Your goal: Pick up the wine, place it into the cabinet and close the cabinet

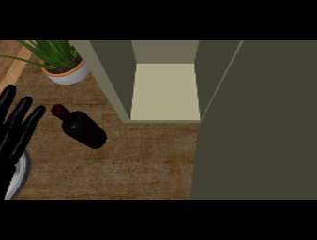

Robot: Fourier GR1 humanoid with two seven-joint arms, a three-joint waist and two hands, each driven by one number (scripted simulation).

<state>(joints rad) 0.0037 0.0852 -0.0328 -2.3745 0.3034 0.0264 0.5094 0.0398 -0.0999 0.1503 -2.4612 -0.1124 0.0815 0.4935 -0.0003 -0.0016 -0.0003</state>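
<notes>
1. Lying on its side on the wooden counter (pixel 133 164), the wine bottle (pixel 82 127) has its neck toward the upper left and its base toward the lower right, between the left hand (pixel 5 133) and the open cabinet (pixel 165 91); no hand touches it.
2. The left hand shows at the view's left edge, fingers straight and spread wide, holding nothing. It is resting. The right hand shows nowhere.
3. Risk 1: a round bottle on its side would likely roll if nudged off-centre, possibly toward the potted plant (pixel 63 63) or away across the counter.
4. Risk 2: the cabinet's near side wall stands between bottle and shelf, so a straight carry could strike it.
5. Risk 3: the open door (pixel 265 122) fills the view's right; closing it with the bottle sticking out would jam.
6. A plate rim (pixel 19 180) sits under the left forearm, well clear of the bottle.
</notes>
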